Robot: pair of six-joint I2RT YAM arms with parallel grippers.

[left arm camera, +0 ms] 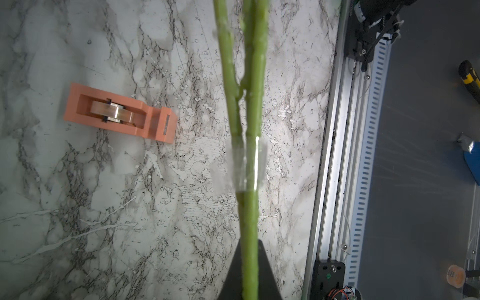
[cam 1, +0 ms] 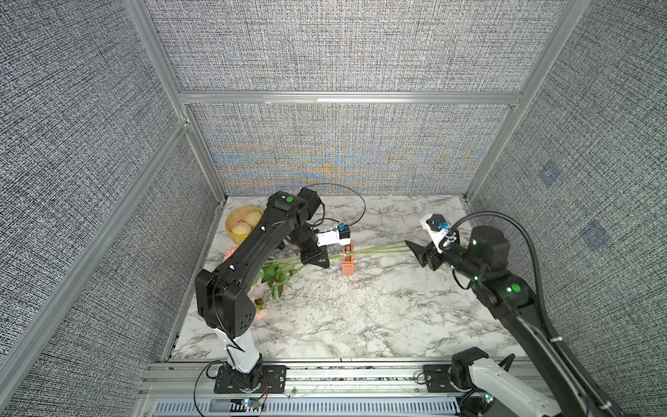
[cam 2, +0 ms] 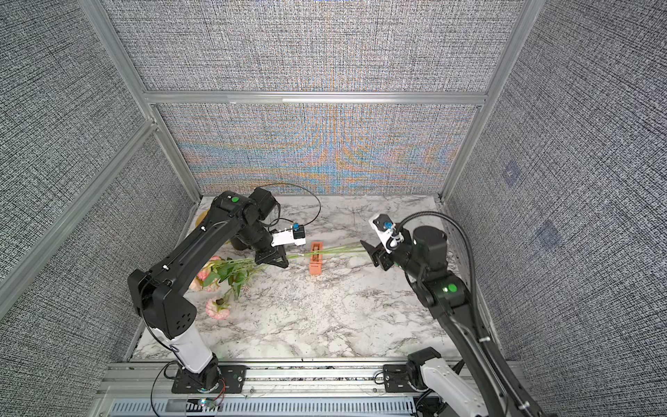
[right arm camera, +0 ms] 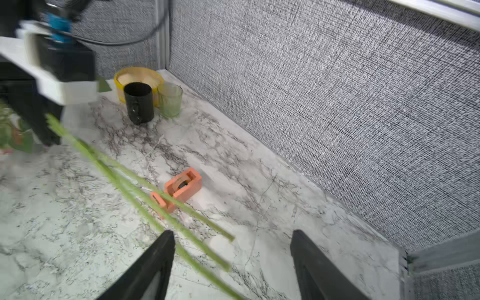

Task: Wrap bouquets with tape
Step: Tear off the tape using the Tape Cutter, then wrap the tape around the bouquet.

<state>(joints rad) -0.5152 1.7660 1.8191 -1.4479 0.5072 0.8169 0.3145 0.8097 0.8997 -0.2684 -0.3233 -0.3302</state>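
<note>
Left arm bent, clamping bouquet | right jaws apart, seemingly level

The left arm and the right arm were built of black shells on white lower parts. Green lights were set on joints. Black cables were looped from white wrist cameras.

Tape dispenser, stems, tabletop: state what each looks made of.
The tape dispenser looks like matte orange plastic: uniform colour, crisp moulded edges. The stems seem artificial, plastic-coated: even green, waxy sheen. The tabletop is smooth, marble-patterned; stone or laminate, cannot tell.
</note>
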